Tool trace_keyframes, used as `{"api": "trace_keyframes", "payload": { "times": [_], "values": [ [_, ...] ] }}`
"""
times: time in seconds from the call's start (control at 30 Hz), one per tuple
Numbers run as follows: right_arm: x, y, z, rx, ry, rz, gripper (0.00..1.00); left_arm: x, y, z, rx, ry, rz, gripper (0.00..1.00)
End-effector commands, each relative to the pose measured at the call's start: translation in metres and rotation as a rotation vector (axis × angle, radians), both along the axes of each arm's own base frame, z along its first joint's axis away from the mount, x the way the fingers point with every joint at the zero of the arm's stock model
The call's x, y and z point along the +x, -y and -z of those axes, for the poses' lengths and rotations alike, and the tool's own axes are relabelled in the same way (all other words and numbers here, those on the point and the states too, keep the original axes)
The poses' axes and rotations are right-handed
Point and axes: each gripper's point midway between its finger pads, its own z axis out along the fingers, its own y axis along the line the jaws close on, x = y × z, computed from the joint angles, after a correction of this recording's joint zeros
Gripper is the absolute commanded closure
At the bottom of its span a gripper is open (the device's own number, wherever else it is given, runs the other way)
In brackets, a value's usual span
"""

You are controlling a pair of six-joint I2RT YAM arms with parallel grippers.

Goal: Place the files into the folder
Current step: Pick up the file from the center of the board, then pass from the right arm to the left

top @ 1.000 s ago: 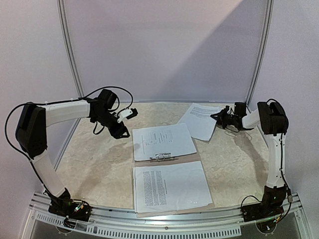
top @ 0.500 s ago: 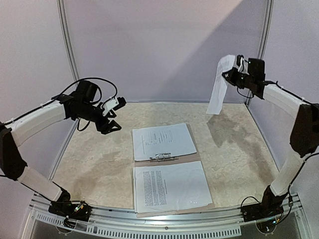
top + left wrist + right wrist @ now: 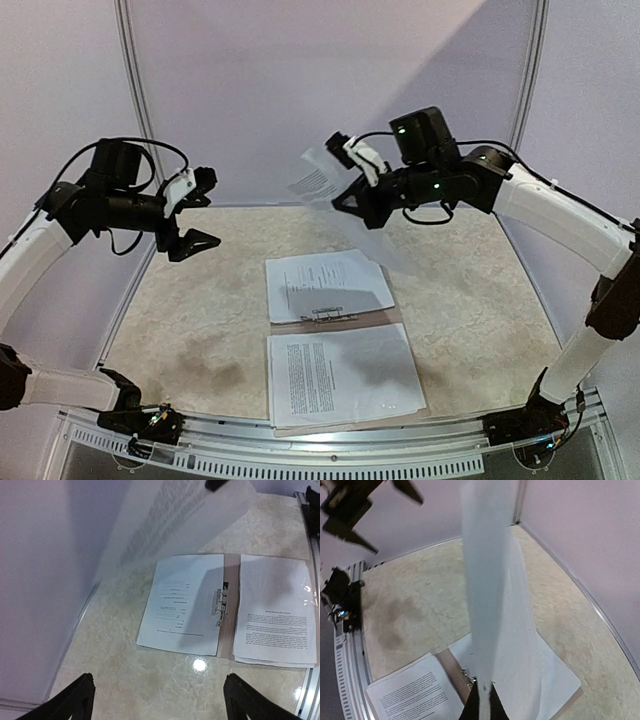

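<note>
The tan folder (image 3: 336,322) lies open mid-table, its metal clip (image 3: 328,314) on the spine. White printed files cover both halves: one sheet (image 3: 325,282) on the far half, a stack on the near half. My right gripper (image 3: 338,202) is shut on another sheet (image 3: 318,181), which hangs blurred in the air above the far half. In the right wrist view that sheet (image 3: 485,580) rises edge-on from the shut fingers (image 3: 481,706) over the folder's spine (image 3: 451,666). My left gripper (image 3: 208,208) hovers high at the left, open and empty, and the folder (image 3: 226,630) lies ahead of it.
A metal rail (image 3: 330,440) runs along the table's near edge, with both arm bases on it. Purple walls and two slanted poles (image 3: 140,110) close in the back and sides. The marbled tabletop (image 3: 200,320) stretches left and right of the folder.
My right arm picked the sheet off the far-right table, lifted it and swung it left over the folder. My left gripper rose, drew back to the left and opened wider.
</note>
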Motion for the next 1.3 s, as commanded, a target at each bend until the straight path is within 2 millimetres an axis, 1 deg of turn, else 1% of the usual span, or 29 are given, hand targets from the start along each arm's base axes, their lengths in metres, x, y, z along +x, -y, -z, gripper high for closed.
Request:
{"api": "trace_keyframes", "payload": {
  "times": [0.0,0.1,0.2,0.3,0.37,0.43,0.47,0.53,0.63,0.73,0.77,0.83,0.87,0.97,1.0,1.03,1.07,1.1,1.13,1.17,1.2,1.23,1.27],
  "values": [
    [-0.046,-0.028,0.02,-0.147,0.022,-0.179,1.0,-0.033,0.002,-0.031,-0.037,0.02,0.087,0.08],
    [-0.066,-0.047,0.03,-0.173,0.031,-0.247,1.0,-0.038,0.009,-0.039,-0.053,0.024,0.117,0.06],
    [-0.075,-0.055,0.034,-0.16,0.013,-0.296,1.0,-0.043,0.021,-0.034,-0.044,-0.004,0.155,0.05],
    [-0.077,-0.06,0.033,-0.151,0.017,-0.303,1.0,-0.052,0.035,-0.02,-0.031,-0.069,0.216,0.06],
    [-0.078,-0.062,0.03,-0.139,0.014,-0.312,1.0,-0.066,0.047,-0.007,-0.029,-0.132,0.278,0.07],
    [-0.079,-0.063,0.028,-0.132,0.019,-0.325,1.0,-0.073,0.059,0.016,0.003,-0.185,0.312,0.12],
    [-0.082,-0.064,0.027,-0.129,0.02,-0.339,1.0,-0.076,0.065,0.023,0.019,-0.192,0.323,0.15],
    [-0.085,-0.064,0.025,-0.123,0.024,-0.362,1.0,-0.078,0.075,0.031,0.039,-0.192,0.339,0.25],
    [-0.093,-0.063,0.024,-0.118,0.016,-0.404,1.0,-0.072,0.084,0.029,0.043,-0.169,0.341,0.41],
    [-0.105,-0.062,0.022,-0.101,0.001,-0.457,1.0,-0.067,0.087,0.023,0.032,-0.138,0.337,0.65],
    [-0.107,-0.061,0.021,-0.096,0.004,-0.462,1.0,-0.068,0.087,0.022,0.027,-0.133,0.34,0.75],
    [-0.107,-0.058,0.019,-0.086,0.007,-0.455,1.0,-0.071,0.086,0.02,0.015,-0.123,0.349,0.98],
    [-0.107,-0.058,0.018,-0.083,0.01,-0.448,1.0,-0.072,0.086,0.018,0.007,-0.12,0.348,1.0],
    [-0.106,-0.056,0.013,-0.06,0.026,-0.433,1.0,-0.07,0.083,0.012,-0.026,-0.124,0.301,1.0],
    [-0.101,-0.057,0.013,-0.05,0.036,-0.41,0.97,-0.067,0.082,0.008,-0.042,-0.119,0.273,1.0],
    [-0.096,-0.056,0.01,-0.039,0.05,-0.373,0.87,-0.063,0.081,0.003,-0.061,-0.11,0.246,1.0],
    [-0.089,-0.054,0.005,-0.024,0.075,-0.33,0.7,-0.061,0.079,-0.003,-0.078,-0.104,0.225,1.0],
    [-0.077,-0.052,0.0,-0.006,0.104,-0.264,0.52,-0.058,0.077,-0.008,-0.096,-0.1,0.208,1.0],
    [-0.068,-0.048,-0.002,-0.001,0.125,-0.207,0.35,-0.055,0.074,-0.014,-0.114,-0.097,0.188,1.0],
    [-0.057,-0.042,-0.004,0.011,0.135,-0.154,0.25,-0.052,0.072,-0.02,-0.129,-0.092,0.17,1.0],
    [-0.05,-0.033,-0.009,0.036,0.135,-0.124,0.2,-0.05,0.069,-0.025,-0.139,-0.086,0.159,1.0],
    [-0.041,-0.025,-0.006,0.066,0.11,-0.098,0.17,-0.049,0.068,-0.027,-0.145,-0.083,0.151,1.0],
    [-0.035,-0.016,-0.009,0.111,0.096,-0.085,0.11,-0.048,0.066,-0.028,-0.149,-0.081,0.147,1.0]
  ]
}}
